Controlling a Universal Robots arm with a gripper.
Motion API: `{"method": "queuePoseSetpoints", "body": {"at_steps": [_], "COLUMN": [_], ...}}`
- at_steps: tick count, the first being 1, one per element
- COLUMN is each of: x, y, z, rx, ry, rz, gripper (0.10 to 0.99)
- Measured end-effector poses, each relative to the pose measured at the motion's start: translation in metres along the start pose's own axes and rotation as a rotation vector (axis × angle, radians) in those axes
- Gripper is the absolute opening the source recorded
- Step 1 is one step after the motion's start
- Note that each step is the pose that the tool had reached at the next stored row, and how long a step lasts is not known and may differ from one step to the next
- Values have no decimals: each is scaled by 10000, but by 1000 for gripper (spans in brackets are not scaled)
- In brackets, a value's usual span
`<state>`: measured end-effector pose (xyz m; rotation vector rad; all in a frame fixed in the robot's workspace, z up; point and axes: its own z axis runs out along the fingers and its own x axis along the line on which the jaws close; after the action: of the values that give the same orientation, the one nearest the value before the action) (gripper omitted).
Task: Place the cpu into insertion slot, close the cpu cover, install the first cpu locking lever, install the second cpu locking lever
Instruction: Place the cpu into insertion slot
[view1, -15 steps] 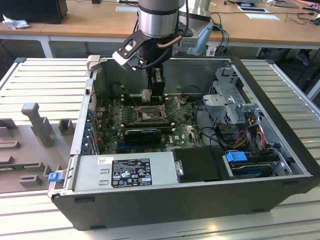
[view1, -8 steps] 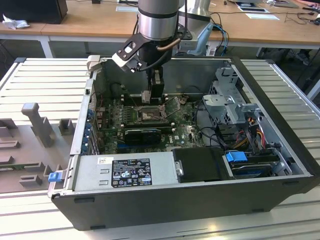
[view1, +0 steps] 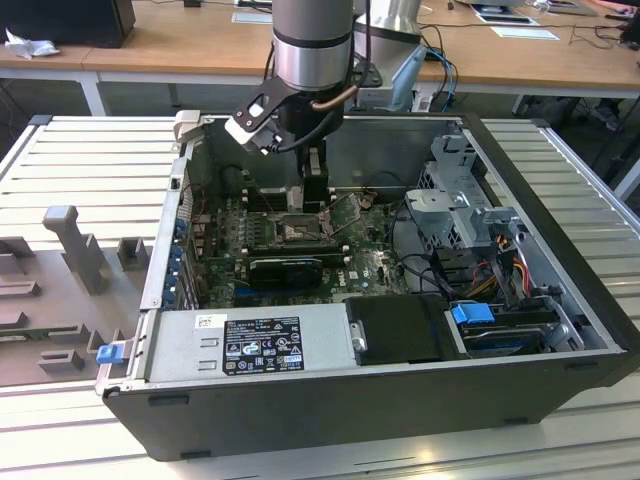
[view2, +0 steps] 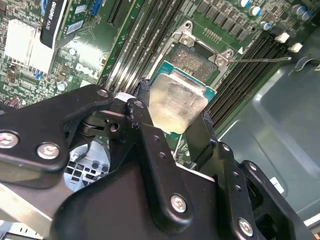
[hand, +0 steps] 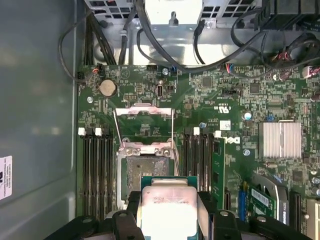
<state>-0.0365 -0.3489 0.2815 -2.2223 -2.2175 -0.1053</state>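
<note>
My gripper (view1: 315, 192) hangs inside the open computer case, just above the motherboard's black-framed insertion slot (view1: 298, 230). It is shut on the cpu (view2: 177, 102), a thin square chip with a dull silver top and green edge, pinched by two opposite sides between the black fingers (view2: 204, 131). In the first wrist view the cpu (hand: 167, 210) hovers over the near edge of the bare slot (hand: 142, 172), tilted rather than seated. The cpu cover (hand: 144, 116) stands flipped open on the far side of the slot. Thin wire locking levers (hand: 173, 132) are raised beside it.
Rows of memory slots (hand: 97, 170) flank the socket on both sides. A black card (view1: 285, 268) lies next to the socket, and the power supply (view1: 250, 345) is at the case's front. On the exterior view's right are a drive cage (view1: 455, 205) and cables (view1: 480, 275).
</note>
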Motion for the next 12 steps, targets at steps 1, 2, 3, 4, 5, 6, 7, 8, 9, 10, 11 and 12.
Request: {"method": "queuePoseSetpoints", "body": {"at_steps": [1,2,3,4,5,6,7,8,9,10,11,12], "x": [-1,-2,-3,-5,-7,-8,-7,0,14,34,50,66], "y": [-4,-8,-13,-15,-17,-18,-19,-21,-22,-24,-25,-26], "z": [16,32,60,99,133,151,167,202,232,263,281,301], "rx": [-27,-33,-37,-38,-38,-39,-39,-42,-40,-41,-40,-39], "ry": [-1,0,-1,0,-2,-3,-4,-2,-3,-3,-2,-1], "rz": [-1,-1,-2,3,19,34,60,77,76,73,65,49], "gripper": [533,533,533,533,533,533,533,533,533,533,533,533]}}
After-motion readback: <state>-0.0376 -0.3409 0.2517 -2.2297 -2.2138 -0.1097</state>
